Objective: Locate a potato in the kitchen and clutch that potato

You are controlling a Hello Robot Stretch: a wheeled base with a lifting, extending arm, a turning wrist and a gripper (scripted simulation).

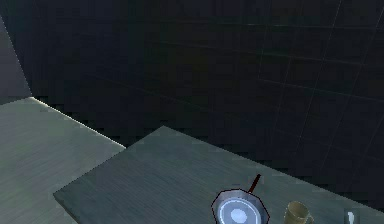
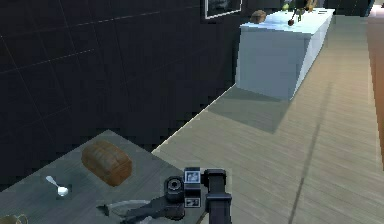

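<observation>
Nearest us, over the dark counter (image 2: 28, 205), the gripper (image 2: 112, 209) lies low with only bare top behind its far end, so it holds nothing. A little farther in on that counter lie a spoon (image 2: 57, 186) and a brown loaf (image 2: 107, 160). In the forward view the counter also carries a pan (image 1: 240, 209) and a cup (image 1: 296, 214). Well beyond the counter, across the wooden floor (image 2: 300, 150), stands a pale counter (image 2: 280, 60) — a small brown lump (image 2: 259, 15) sits on it, and we cannot tell whether it is the potato.
</observation>
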